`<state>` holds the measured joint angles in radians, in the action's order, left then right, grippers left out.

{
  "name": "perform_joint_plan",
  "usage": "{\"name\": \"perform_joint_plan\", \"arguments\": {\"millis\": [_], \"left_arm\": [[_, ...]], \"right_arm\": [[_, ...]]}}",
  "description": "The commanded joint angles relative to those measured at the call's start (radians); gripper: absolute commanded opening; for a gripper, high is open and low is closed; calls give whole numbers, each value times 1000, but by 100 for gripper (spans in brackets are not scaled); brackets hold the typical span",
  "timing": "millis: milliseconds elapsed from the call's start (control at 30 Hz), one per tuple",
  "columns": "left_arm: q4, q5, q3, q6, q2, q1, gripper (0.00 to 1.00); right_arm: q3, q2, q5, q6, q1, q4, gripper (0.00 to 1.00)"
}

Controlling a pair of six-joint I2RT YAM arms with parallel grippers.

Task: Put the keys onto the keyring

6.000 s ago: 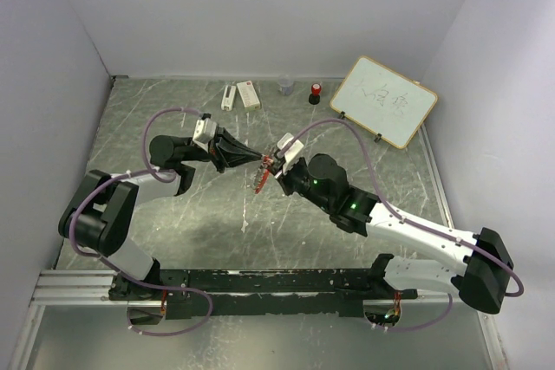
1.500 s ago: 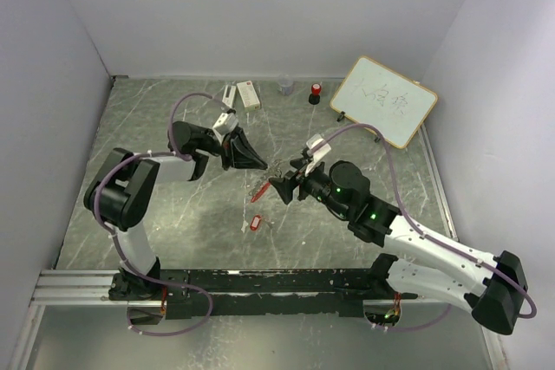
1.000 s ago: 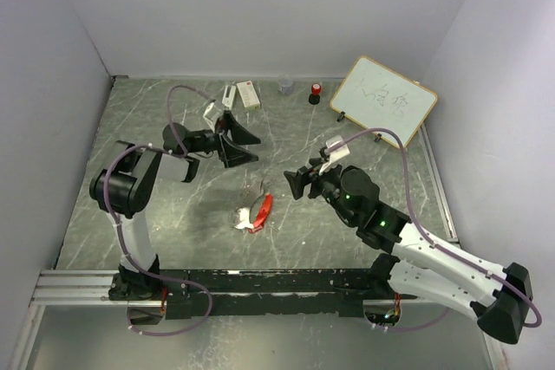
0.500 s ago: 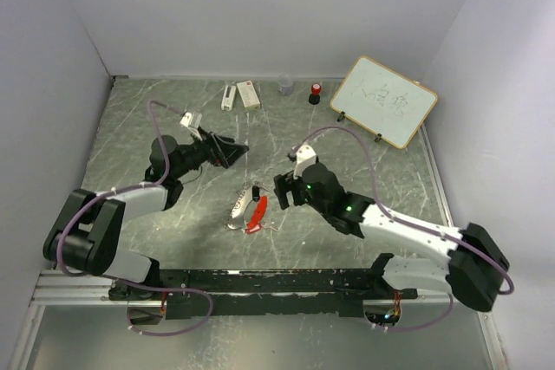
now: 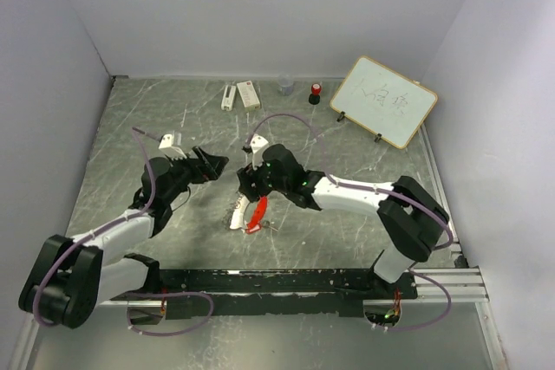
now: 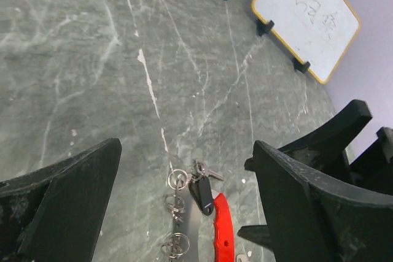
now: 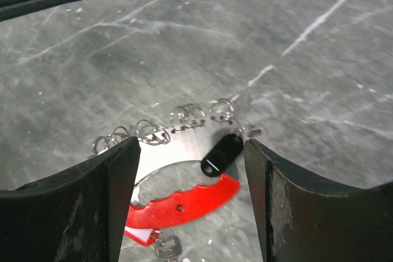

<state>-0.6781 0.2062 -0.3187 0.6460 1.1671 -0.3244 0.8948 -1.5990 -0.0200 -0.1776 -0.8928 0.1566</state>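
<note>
Both grippers gape wide, holding nothing — the left gripper [image 5: 215, 162] hangs beside the pile, the right gripper [image 5: 246, 184] just over it. The keyring [image 7: 178, 204] lies flat on the table [image 5: 173, 110], red fob against its grey curve. The black-tagged key [image 7: 222, 153] touches one end — the red-tagged key [image 7: 140, 234] sits by the other.

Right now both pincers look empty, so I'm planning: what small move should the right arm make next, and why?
Probably lower the right pincer onto the small silver key with the black plastic tag. The jaws stand open above it, and it lies on the table against the thin silver keyring with grey curved piece and red oblong fob.
</note>
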Motion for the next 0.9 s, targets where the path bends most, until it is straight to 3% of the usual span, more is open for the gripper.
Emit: {"name": "perform_joint_plan", "arguments": {"millis": [0,133,233,533,867], "left_arm": [[122,-125,28,-13,-73,-5,100],[155,-151,39,-14,-107,-3,100],[142,-163,59,4,-121,1,99],[150,-193,76,13,-151,8,97],[143,-178,76,16,-130,23,97]], "right_arm": [[43,-60,-132,31,-24,23,68],[65,-105,-148,46,-62,13,66],[81,-137,-153,52,-87,6,57],[91,-191,-155,57,-131,14,45],[149,-301,-132,76,-136,24,43]]}}
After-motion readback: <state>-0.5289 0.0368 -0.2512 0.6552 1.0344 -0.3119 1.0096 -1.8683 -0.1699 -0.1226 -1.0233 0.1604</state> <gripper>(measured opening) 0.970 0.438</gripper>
